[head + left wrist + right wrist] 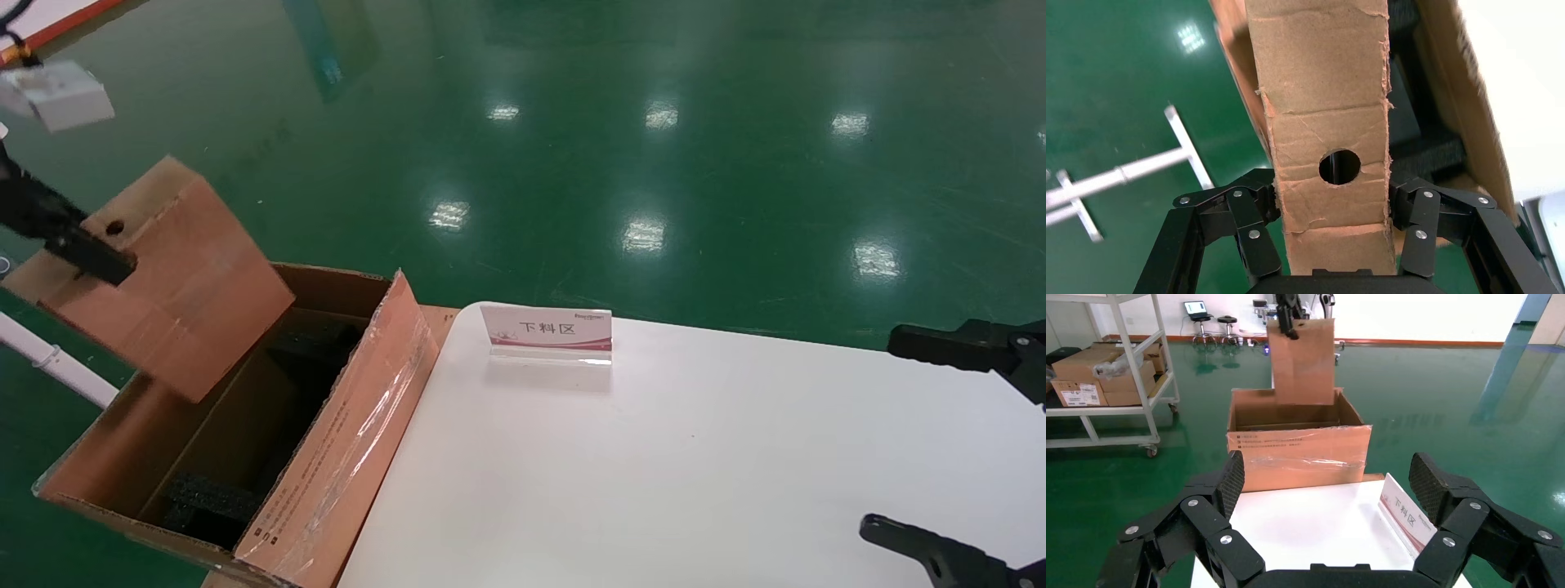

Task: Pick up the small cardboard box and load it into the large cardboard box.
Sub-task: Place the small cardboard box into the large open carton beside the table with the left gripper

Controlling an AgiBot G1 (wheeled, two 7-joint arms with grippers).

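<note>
Our left gripper (1333,236) is clamped on the small box (176,278), one finger (1251,220) pressed on each side of it just beside the face w/ the round hole (1340,166). In the head view the small box hangs tilted in the air over the left/far part of the big box (327,457), its lower corner at abt the level of the opening, not yet resting inside. From the right wrist view we see the same thing head-on: small box held above the big box's open top, bottom edge dipping just past the far rim.

Big box sits on the green floor (654,122) just beside the white table (695,457), flaps up, w/ the taped flap (359,425) (glossy, small printed marks) standing along the table edge. Black foam blocks (208,502) show inside.

Our right gripper (1327,484) is parked over the table's right side, fingers spread wide, nothing in them. A small sign (549,333) stands near the table's far edge.
</note>
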